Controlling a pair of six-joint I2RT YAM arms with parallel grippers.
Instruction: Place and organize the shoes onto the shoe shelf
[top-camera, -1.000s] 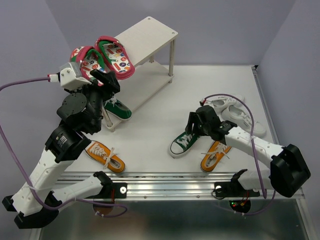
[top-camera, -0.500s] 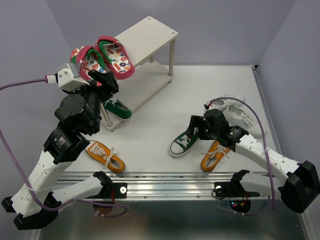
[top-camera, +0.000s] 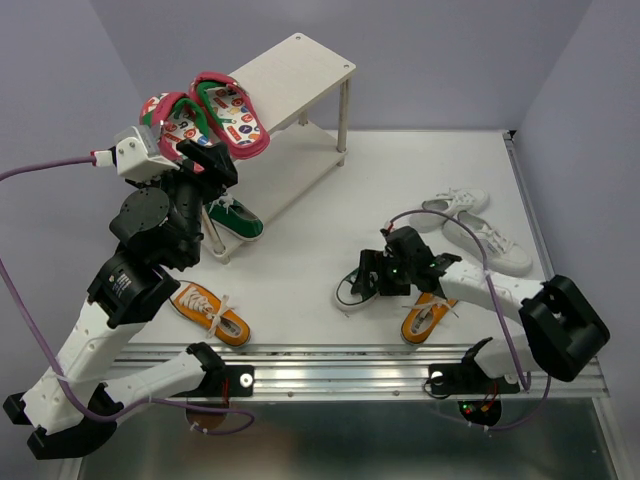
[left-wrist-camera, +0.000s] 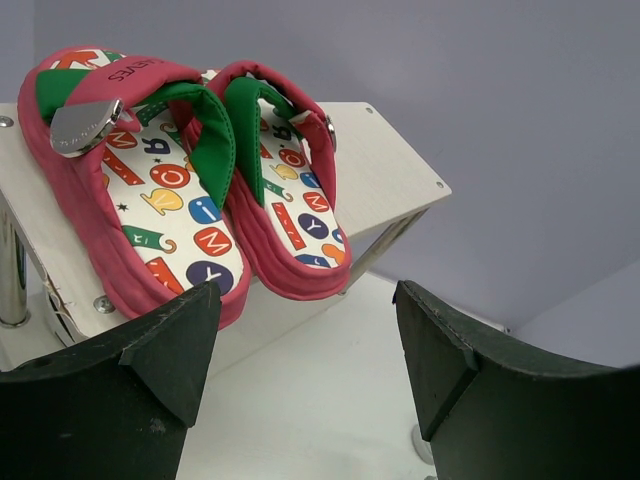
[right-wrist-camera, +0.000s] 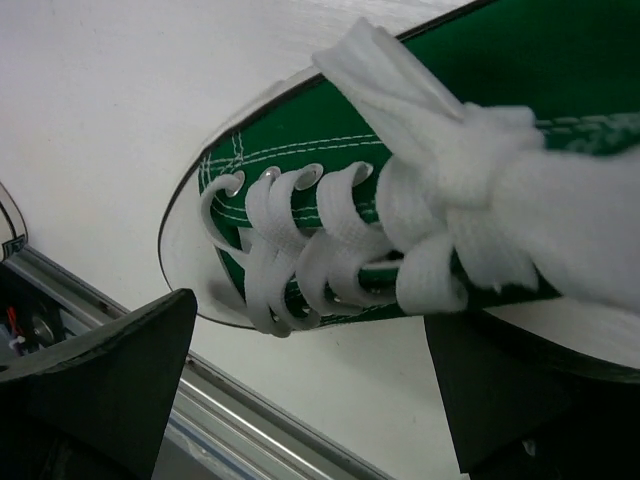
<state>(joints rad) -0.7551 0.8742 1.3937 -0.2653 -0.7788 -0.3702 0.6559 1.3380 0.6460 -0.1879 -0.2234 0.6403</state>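
- I am judging the task as less than half done: only the flip-flops (top-camera: 205, 115) and one green sneaker (top-camera: 236, 218) are sitting on the shoe shelf (top-camera: 300, 65).
- The flip-flops are lying side by side on the top board and touching each other, just in front of my left end effector (left-wrist-camera: 305, 330). Its fingers are standing spread apart and carrying nothing.
- The green sneaker is resting on the lower board, below that end effector and slightly to its side.
- My right end effector (right-wrist-camera: 310, 330) is hanging wide apart over the second green sneaker (right-wrist-camera: 400, 150) on the table (top-camera: 300, 260). The laces are lying between its fingers, and I am not seeing any grip yet.
- Five shoes are waiting on the table. One is this green one. An orange sneaker (top-camera: 428, 315) is just beside the right end effector, on the near side. The white sneakers (top-camera: 470, 225) are beyond it, toward the far right.
- The other orange sneaker (top-camera: 210, 313) is lying on the near side of the left end effector, near its arm.
- I am expecting the green pair to be joined first. The orange and white pairs are coming after.
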